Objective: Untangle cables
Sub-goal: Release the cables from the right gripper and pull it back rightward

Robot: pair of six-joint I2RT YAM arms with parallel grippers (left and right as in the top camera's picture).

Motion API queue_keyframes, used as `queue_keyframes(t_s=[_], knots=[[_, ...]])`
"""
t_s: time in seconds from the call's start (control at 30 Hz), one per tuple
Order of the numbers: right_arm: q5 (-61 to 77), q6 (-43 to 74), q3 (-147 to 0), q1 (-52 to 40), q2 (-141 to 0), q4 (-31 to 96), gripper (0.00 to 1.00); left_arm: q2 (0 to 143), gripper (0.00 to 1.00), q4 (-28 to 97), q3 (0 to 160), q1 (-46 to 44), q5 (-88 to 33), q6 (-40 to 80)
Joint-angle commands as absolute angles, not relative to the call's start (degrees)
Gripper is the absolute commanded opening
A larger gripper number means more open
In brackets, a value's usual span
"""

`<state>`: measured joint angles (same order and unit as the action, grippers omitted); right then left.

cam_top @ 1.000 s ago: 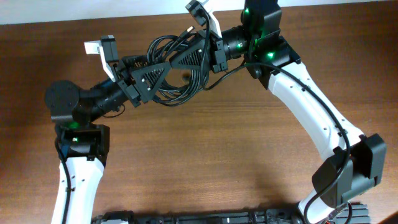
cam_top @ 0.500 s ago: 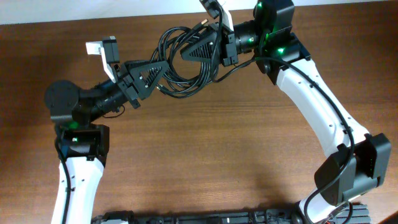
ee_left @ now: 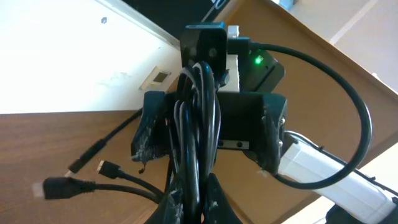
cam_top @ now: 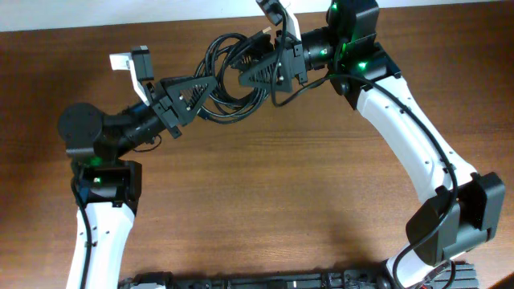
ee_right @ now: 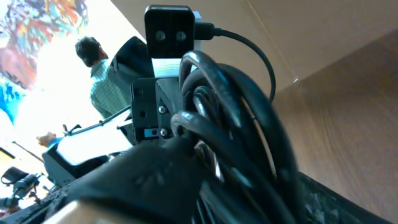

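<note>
The cables (cam_top: 234,80) are a looped black bundle held up over the far part of the table between both grippers. My left gripper (cam_top: 210,84) is shut on the bundle; in the left wrist view the strands (ee_left: 198,130) run straight up from its closed fingertips (ee_left: 214,202). Three loose plugs (ee_left: 53,186) hang at the left. My right gripper (cam_top: 245,63) stands open, its fingers (ee_left: 147,127) spread wide either side of the bundle. In the right wrist view the cables (ee_right: 249,137) lie between its parted jaws, filling the frame.
The wooden table (cam_top: 265,185) ends at a back edge (cam_top: 418,18) just behind the grippers, with a white surface beyond. The right arm's own thick black wire (ee_left: 348,106) arcs beside the bundle. The two wrists face each other closely.
My left gripper has closed on the bundle and my right gripper has let go and opened. Earlier my right arm carried the bundle a little toward the back edge.
</note>
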<state>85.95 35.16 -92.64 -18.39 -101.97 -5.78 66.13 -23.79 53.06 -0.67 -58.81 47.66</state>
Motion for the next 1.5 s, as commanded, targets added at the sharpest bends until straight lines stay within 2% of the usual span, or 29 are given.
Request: queue_keyframes(t_s=[0.0, 0.23, 0.43, 0.67, 0.9, 1.1, 1.33, 1.4, 1.47], knots=[[86.17, 34.76, -93.17, -17.28, -101.65, -4.03, 0.91, 66.04, 0.00, -24.25, 53.58, -0.01, -55.61, 47.31], [79.92, 34.72, -93.17, -16.05, -101.65, 8.54, 0.92, 66.04, 0.00, -13.28, 53.58, 4.43, -47.64, 49.41], [72.71, 34.70, -93.17, -16.10, -101.65, 17.89, 0.92, 66.04, 0.00, -14.50, 53.58, 6.07, -47.07, 51.90], [70.30, 34.68, -93.17, -16.10, -101.65, 22.96, 0.93, 66.04, 0.00, -14.48, 53.58, 6.17, -45.32, 53.17], [60.01, 32.27, -93.17, -16.01, -101.65, 33.65, 0.93, 66.04, 0.00, -14.48, 53.58, 6.17, -45.10, 53.32], [51.33, 31.70, -93.17, -15.99, -101.65, 37.76, 0.93, 66.04, 0.00, -14.41, 53.58, 7.11, -45.21, 53.34], [50.76, 31.70, -93.17, -16.12, -101.65, 39.13, 0.93, 66.04, 0.00, -14.26, 53.58, 8.97, -45.54, 53.34], [51.03, 31.70, -93.17, -16.12, -101.65, 41.32, 0.99, 66.04, 0.00, -14.26, 53.58, 9.08, -45.21, 53.34], [52.07, 31.68, -93.17, -16.14, -101.65, 44.80, 0.99, 66.04, 0.00, -14.28, 53.58, 9.08, -44.84, 53.32]])
